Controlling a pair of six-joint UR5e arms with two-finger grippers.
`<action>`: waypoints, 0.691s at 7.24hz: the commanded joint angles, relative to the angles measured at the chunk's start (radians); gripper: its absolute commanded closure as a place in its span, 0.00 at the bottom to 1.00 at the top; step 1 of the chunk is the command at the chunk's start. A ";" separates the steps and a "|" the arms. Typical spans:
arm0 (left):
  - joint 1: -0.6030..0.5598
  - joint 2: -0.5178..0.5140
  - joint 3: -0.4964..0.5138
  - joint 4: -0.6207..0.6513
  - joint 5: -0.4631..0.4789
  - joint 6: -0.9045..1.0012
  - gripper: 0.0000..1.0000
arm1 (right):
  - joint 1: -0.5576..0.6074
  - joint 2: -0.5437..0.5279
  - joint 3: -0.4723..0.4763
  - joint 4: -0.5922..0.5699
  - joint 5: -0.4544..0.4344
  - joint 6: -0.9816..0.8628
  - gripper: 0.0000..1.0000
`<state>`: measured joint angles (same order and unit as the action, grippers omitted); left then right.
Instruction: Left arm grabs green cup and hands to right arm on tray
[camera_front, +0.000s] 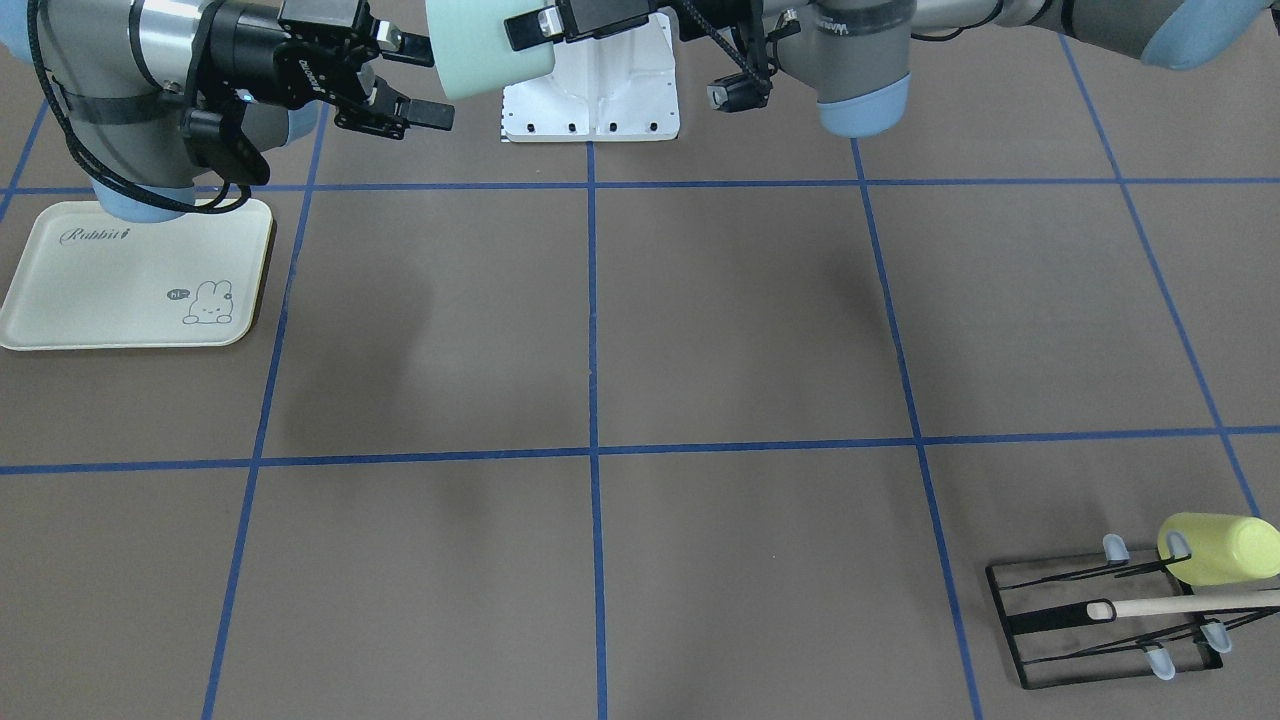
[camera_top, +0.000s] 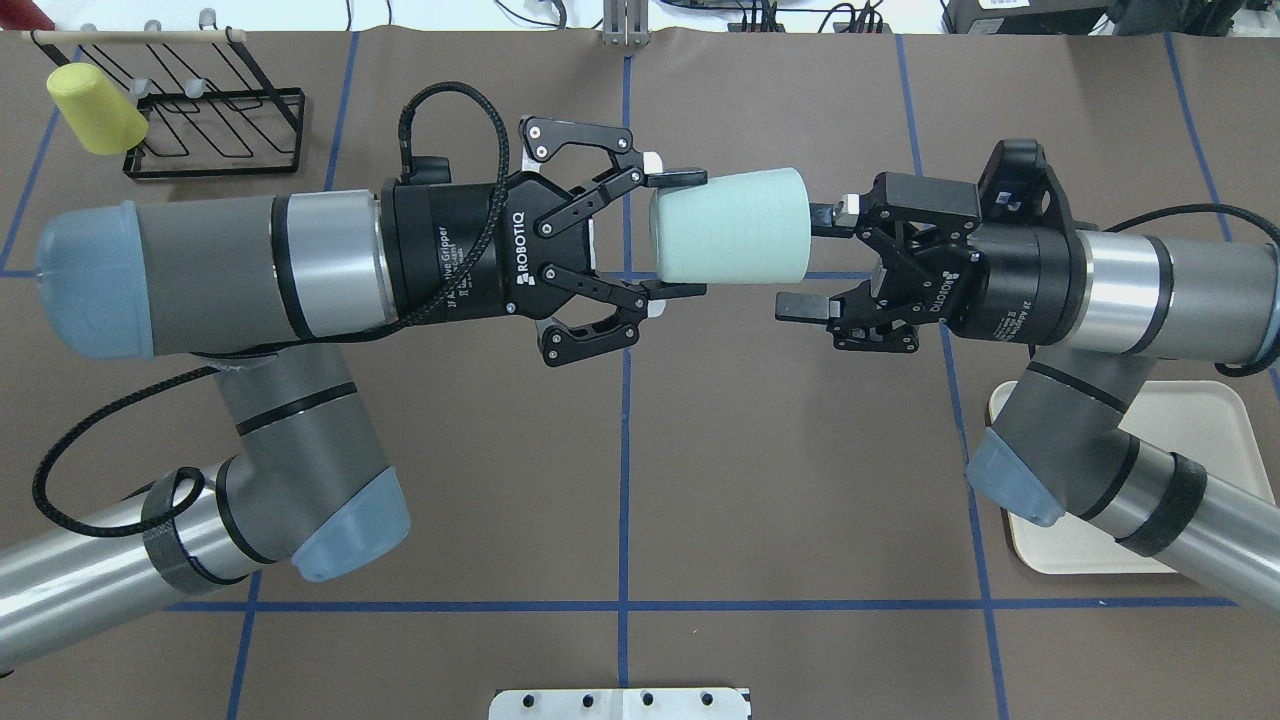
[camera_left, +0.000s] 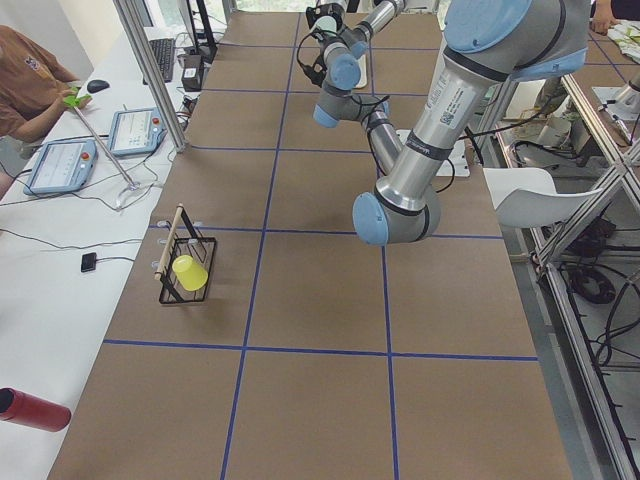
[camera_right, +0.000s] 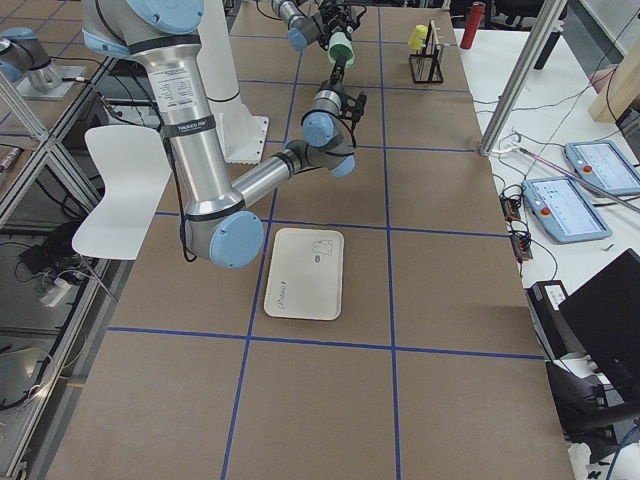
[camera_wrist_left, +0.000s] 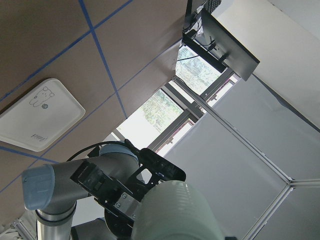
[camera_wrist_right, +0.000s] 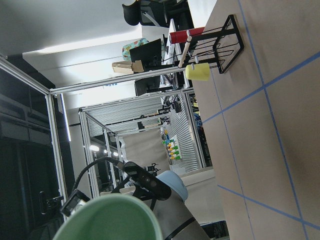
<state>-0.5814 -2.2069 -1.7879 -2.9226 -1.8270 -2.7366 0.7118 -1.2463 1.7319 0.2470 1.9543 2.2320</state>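
The pale mint-green cup (camera_top: 730, 226) lies sideways in mid-air, high above the table's middle. My left gripper (camera_top: 690, 234) is shut on its base end, one finger on each side. The cup's open mouth faces my right gripper (camera_top: 815, 262), which is open. Its upper finger is at the mouth and its lower finger is just below the cup's wall, apart from it. In the front-facing view the cup (camera_front: 482, 48) sits at the top, with the right gripper (camera_front: 420, 80) beside it. The cream Rabbit tray (camera_front: 110, 290) lies bare on the table under the right arm's elbow (camera_top: 1010, 480).
A black wire rack (camera_top: 215, 140) stands at the far corner on my left. It holds a yellow-green cup (camera_top: 95, 108) and a wooden rod (camera_front: 1180, 605). The white base plate (camera_front: 590, 95) lies at the robot's edge. Blue tape lines grid the brown table.
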 joint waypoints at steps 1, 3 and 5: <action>0.032 -0.007 -0.004 0.000 0.002 -0.014 1.00 | 0.000 0.004 0.000 0.014 0.002 0.002 0.11; 0.034 -0.010 -0.004 0.000 0.002 -0.014 1.00 | -0.005 0.007 0.000 0.055 0.002 0.002 0.21; 0.034 -0.011 -0.004 0.002 0.002 -0.014 1.00 | -0.021 0.005 0.000 0.096 0.002 0.002 0.24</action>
<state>-0.5482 -2.2173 -1.7916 -2.9213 -1.8254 -2.7504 0.7002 -1.2399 1.7322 0.3178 1.9559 2.2334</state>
